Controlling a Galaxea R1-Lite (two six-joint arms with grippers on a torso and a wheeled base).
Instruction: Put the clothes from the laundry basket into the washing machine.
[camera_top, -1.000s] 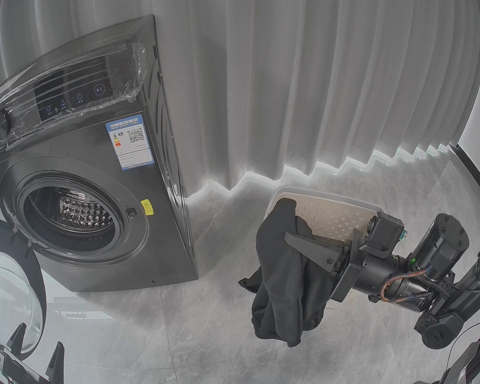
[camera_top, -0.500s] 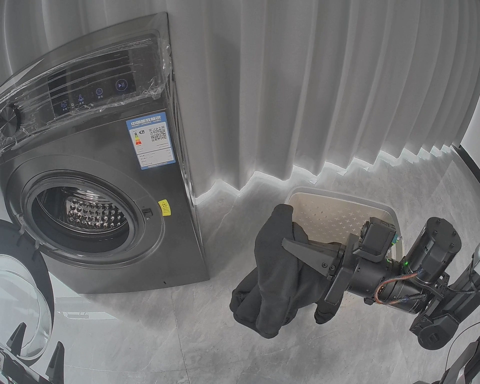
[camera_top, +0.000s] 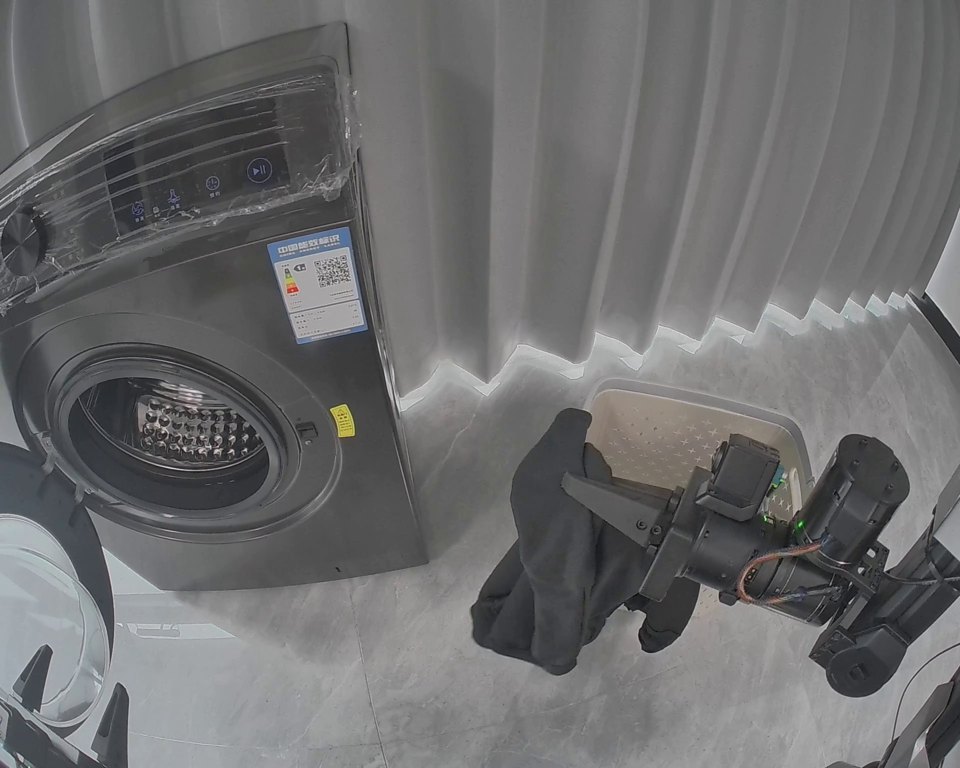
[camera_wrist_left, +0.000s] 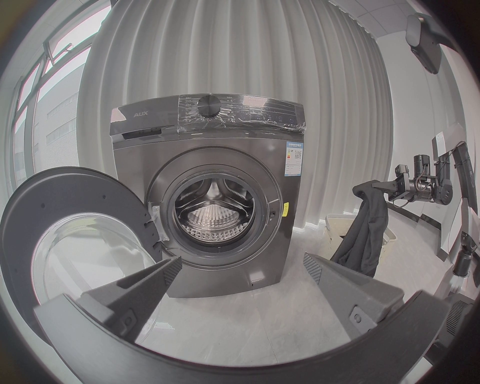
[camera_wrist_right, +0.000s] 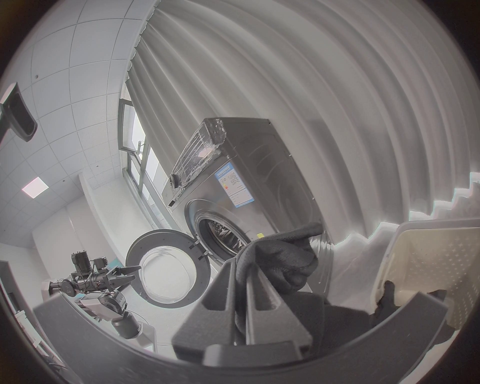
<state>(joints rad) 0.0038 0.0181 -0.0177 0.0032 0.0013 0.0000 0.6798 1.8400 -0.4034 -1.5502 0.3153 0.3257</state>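
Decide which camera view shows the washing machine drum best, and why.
The left wrist view: it faces the drum squarely, showing its back wall. The head view looks in obliquely from above; the right wrist view shows a small, slanted sliver.

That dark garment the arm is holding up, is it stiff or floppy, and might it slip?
Probably floppy: the dark garment droops in folds below the right gripper. Likely light, since one pinch holds it. It could snag, with loose ends hanging low.

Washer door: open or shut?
Open. The door is swung fully aside, and the bare drum shows through the round opening.
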